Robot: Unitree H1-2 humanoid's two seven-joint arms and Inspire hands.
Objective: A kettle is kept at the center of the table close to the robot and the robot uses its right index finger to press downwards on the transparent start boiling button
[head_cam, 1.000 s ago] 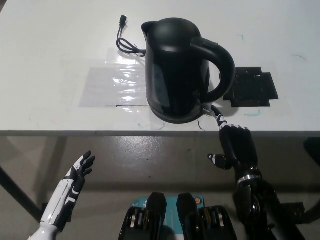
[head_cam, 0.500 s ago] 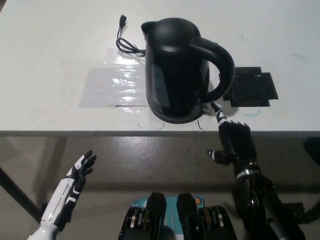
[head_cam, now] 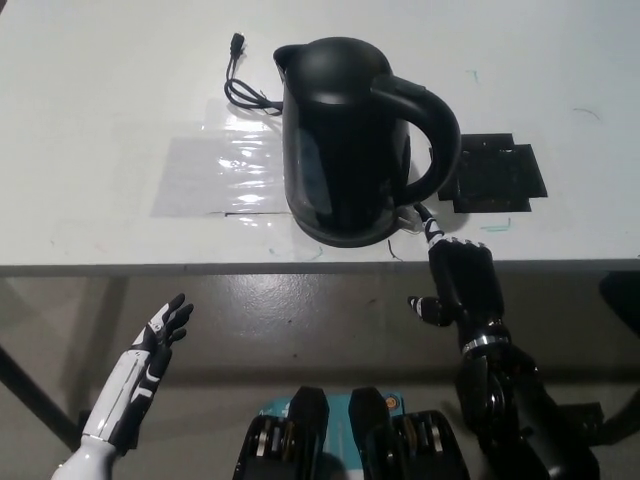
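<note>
A black kettle (head_cam: 345, 135) stands on the white table (head_cam: 100, 100) near its front edge, handle (head_cam: 430, 130) pointing right. The transparent button (head_cam: 407, 213) sits at the base of the handle. My black right hand (head_cam: 460, 280) is just below and right of it, one finger stretched out with its tip just right of the button, the other fingers curled in. It holds nothing. My white left hand (head_cam: 150, 355) rests below the table edge at lower left, fingers spread and empty.
The kettle's black cord and plug (head_cam: 240, 75) lie behind it to the left. A clear plastic sheet (head_cam: 215, 175) is taped to the table left of the kettle. A black flat square (head_cam: 495, 172) lies right of the handle.
The whole picture has shifted slightly left as the camera moved. My right hand has barely moved, its outstretched fingertip still beside the kettle base.
</note>
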